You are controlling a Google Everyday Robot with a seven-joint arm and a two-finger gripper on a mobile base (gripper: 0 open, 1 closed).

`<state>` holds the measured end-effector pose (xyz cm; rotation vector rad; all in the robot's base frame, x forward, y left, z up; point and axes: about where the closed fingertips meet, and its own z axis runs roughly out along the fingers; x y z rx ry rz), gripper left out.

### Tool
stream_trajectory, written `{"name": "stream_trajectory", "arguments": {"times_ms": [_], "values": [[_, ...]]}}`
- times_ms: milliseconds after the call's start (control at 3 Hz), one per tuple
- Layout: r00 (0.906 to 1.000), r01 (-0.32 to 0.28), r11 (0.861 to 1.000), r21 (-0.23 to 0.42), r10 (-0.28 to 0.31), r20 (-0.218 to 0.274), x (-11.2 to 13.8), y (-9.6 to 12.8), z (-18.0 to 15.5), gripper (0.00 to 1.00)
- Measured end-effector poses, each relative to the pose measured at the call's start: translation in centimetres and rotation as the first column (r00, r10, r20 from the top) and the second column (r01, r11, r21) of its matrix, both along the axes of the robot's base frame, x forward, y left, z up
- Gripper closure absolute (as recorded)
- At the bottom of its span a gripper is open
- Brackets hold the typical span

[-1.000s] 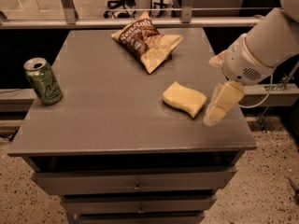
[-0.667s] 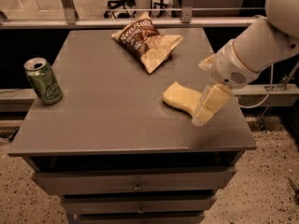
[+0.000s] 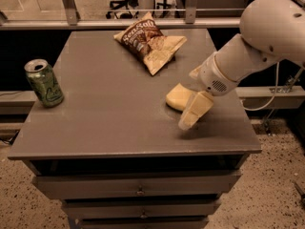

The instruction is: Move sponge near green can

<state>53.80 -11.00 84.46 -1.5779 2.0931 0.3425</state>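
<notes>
- My gripper (image 3: 193, 112) sits at the sponge (image 3: 177, 96), on the table's (image 3: 109, 123) right side.
- Bare tabletop runs left to the green can (image 3: 44, 82).
- The chip bag (image 3: 150, 42) lies behind, off that lane.

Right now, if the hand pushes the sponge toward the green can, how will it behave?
The sponge looks like soft foam: probably light, likely to squash before sliding. It lies flat, so rolling or tipping seems unlikely. The hand sits at its right end.

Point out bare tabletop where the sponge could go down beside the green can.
Bare tabletop runs from the green can rightward to the sponge, and along the whole front edge. The back left corner, between green can and chip bag, is free too. Crowded: the right side, where the gripper is at the sponge.
</notes>
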Motion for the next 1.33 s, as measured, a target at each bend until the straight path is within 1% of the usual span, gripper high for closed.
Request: {"name": "stream_trajectory", "arguments": {"times_ms": [333, 1000, 1333], "values": [[0.9997, 0.014, 1.0, -0.009, -0.014, -0.02, 0.8, 0.0, -0.9, 0.25], [0.9979, 0.032, 0.999, 0.036, -0.03, -0.058, 0.7, 0.3, 0.1, 0.87], [0.9992, 0.016, 0.994, 0.104, -0.012, -0.039, 1.1, 1.0, 3.4, 1.0]]}}
